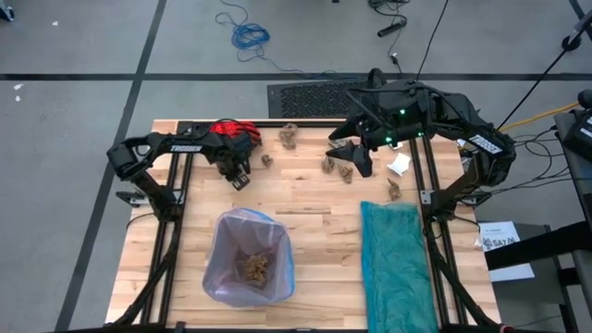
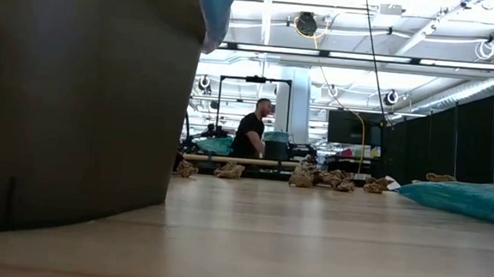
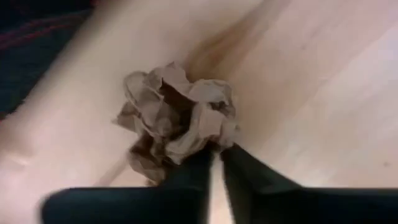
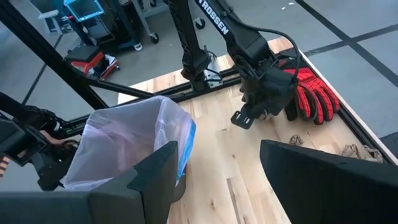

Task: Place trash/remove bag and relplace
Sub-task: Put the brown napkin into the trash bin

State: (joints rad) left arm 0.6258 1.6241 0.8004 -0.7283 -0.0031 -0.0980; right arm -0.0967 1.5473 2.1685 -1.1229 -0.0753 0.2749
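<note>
- Left gripper point(image 1: 240, 178): upper left of centre in the high view, low over the wooden table point(image 1: 314, 217), just below the red glove point(image 1: 231, 129).
- Left wrist view: the two dark fingers point(image 3: 193, 171) are nearly together, tips pinching the edge of a crumpled tan paper lump point(image 3: 177, 118); the lump sits on the table surface.
- Right gripper point(image 1: 356, 159): upper centre-right in the high view, above the loose trash; right wrist view shows its fingers point(image 4: 155, 171) set wide apart with nothing between them.
- Bin point(image 1: 248, 257): lower centre-left in the high view, lined with the pale lilac-pink bag point(image 1: 222, 242), rim folded over the top edge; several tan lumps point(image 1: 252, 266) lie inside on the bottom.
- Loose tan lumps on the table: one at the top edge point(image 1: 289, 135), one near the left gripper point(image 1: 267, 160), a pair beside the right gripper point(image 1: 337, 167), one further right point(image 1: 394, 190).
- White paper scrap point(image 1: 400, 165): right of the right gripper.
- Teal-green plastic bag point(image 1: 398, 264): flat along the right side of the table, lower right of the frame.
- Low view: dark bin wall point(image 2: 78, 94) fills the left; a row of lumps point(image 2: 322, 177) at the far table edge; a person point(image 2: 252, 132) in the room behind.
</note>
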